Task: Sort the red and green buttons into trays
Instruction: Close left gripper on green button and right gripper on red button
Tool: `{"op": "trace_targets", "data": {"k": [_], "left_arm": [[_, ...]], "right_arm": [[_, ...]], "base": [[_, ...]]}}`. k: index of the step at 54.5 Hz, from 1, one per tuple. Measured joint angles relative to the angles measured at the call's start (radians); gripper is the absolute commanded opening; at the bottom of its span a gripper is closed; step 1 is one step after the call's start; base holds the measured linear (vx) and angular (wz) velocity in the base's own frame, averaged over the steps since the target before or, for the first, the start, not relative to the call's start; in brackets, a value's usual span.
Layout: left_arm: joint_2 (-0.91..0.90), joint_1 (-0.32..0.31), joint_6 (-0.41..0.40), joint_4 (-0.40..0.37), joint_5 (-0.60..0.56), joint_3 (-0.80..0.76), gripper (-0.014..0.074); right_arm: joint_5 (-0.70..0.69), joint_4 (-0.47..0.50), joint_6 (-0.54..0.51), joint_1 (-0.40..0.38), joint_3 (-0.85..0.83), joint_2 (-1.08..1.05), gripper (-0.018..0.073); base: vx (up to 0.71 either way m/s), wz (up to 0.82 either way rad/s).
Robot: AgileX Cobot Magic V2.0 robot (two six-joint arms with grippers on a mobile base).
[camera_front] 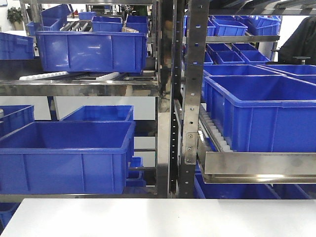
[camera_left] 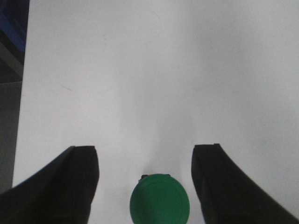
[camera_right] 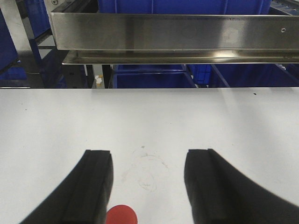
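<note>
While the left pincer (camera_left: 145, 149) gapes wide astride the green button (camera_left: 159, 198), the bench (camera_left: 140, 70) edge lies at 9 o'clock. The right pincer (camera_right: 149, 153) is wide too, red button (camera_right: 121, 215) at 7 o'clock

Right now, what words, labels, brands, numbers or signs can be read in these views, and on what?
None can be read. The blue crates, steel rack rail, white table, green button and red button show no lettering; the faint scuff on the table is not writing.

A white tabletop (camera_front: 158, 217) lies near, faintly scuffed; beyond it a steel rack (camera_front: 190, 98) holds deep blue crates (camera_front: 66, 158) on both left and right shelves
</note>
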Motion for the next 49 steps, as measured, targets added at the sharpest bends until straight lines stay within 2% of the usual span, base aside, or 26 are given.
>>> {"op": "trace_targets", "data": {"k": [7, 16, 49], "left_arm": [[0.036, 0.000, 0.000, -0.039, 0.008, -0.012, 0.0556], [0.065, 0.000, 0.000, -0.049, 0.044, -0.012, 0.0556], [0.201, 0.000, 0.001, -0.018, 0.022, -0.012, 0.0556]], "right_arm": [[0.000, 0.000, 0.000, 0.000, 0.000, 0.000, 0.0428], [0.014, 0.000, 0.000, 0.000, 0.000, 0.000, 0.0428], [0.043, 0.000, 0.000, 0.000, 0.000, 0.000, 0.0427]], "base": [[0.00, 0.00], [0.00, 0.00], [0.00, 0.00]]}}
